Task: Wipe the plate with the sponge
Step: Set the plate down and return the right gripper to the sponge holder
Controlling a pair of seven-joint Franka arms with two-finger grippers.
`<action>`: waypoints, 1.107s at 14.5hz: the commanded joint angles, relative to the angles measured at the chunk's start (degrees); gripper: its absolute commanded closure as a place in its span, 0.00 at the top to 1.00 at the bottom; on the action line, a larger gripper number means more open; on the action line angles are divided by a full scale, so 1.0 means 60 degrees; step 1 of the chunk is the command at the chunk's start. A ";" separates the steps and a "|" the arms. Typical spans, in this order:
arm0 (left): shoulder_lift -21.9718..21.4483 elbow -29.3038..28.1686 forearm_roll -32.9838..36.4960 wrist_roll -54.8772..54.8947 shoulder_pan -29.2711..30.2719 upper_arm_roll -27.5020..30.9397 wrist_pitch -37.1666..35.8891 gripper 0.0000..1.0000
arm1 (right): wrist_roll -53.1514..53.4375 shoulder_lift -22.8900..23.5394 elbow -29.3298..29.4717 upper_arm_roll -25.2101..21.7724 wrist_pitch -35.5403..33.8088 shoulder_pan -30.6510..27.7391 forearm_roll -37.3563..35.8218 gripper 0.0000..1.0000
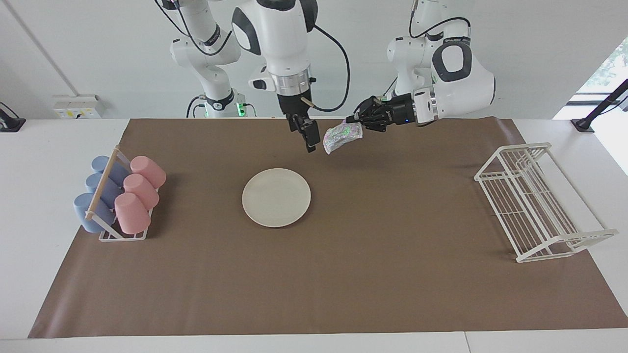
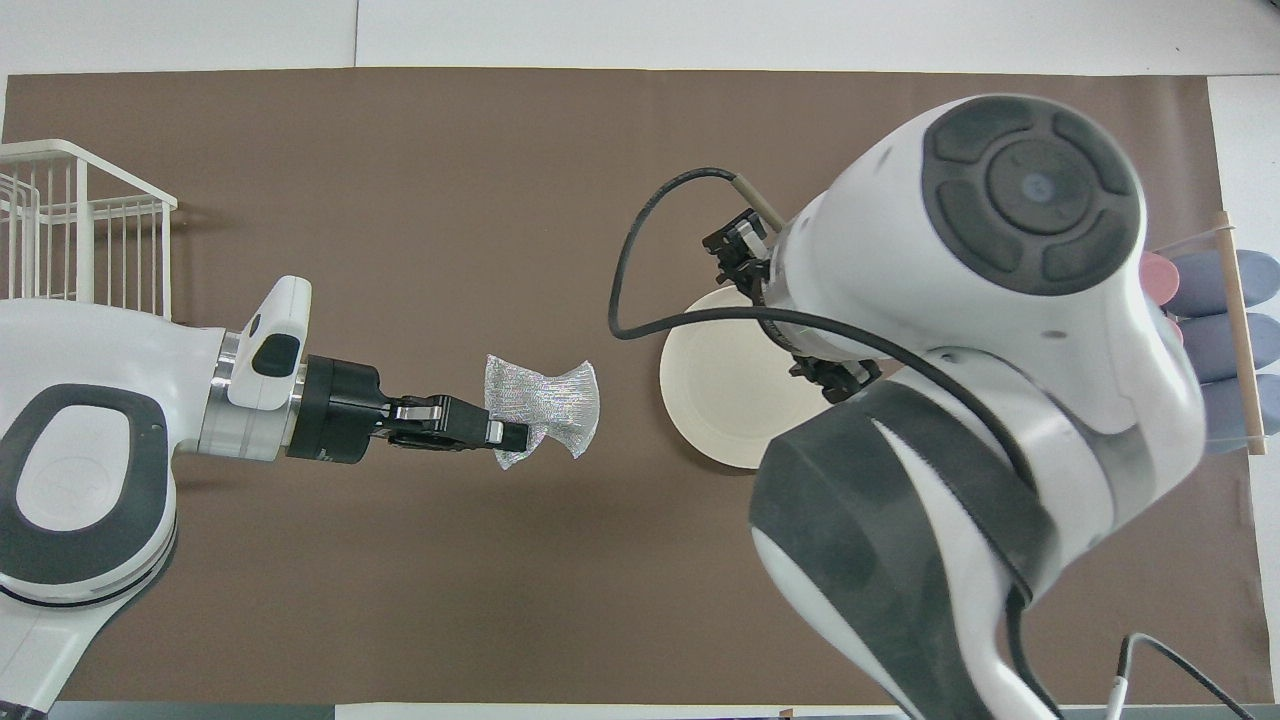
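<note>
The cream-white plate [image 1: 276, 197] lies flat on the brown mat, mid-table; in the overhead view only part of the plate [image 2: 705, 400] shows under the right arm. My left gripper [image 1: 354, 125] [image 2: 513, 436] is shut on one end of the sparkly silver-grey sponge [image 1: 342, 137] [image 2: 545, 403] and holds it in the air over the mat, beside the plate toward the left arm's end. My right gripper [image 1: 306, 138] points down, open and empty, high above the plate. It is partly hidden by its own arm in the overhead view.
A small rack of pink and blue cups [image 1: 117, 196] [image 2: 1215, 310] stands at the right arm's end of the mat. A white wire dish rack [image 1: 535, 201] [image 2: 80, 220] stands at the left arm's end.
</note>
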 commanded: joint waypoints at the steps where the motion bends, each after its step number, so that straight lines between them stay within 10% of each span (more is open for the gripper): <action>1: -0.0184 0.0278 0.1583 -0.1136 0.0020 -0.0015 0.0077 0.00 | -0.2905 -0.0602 -0.0465 0.0059 -0.0668 -0.1049 -0.0041 1.00; 10: 0.0415 0.2225 0.8554 -0.5458 -0.0595 -0.0249 -0.1443 0.00 | -0.9601 -0.0925 -0.0451 -0.0217 -0.1917 -0.2810 -0.0041 1.00; 16: 0.1059 0.3735 1.2012 -0.6047 -0.0931 -0.0395 -0.4035 0.00 | -1.1623 -0.1057 -0.0465 -0.4124 -0.1844 0.0203 -0.0027 1.00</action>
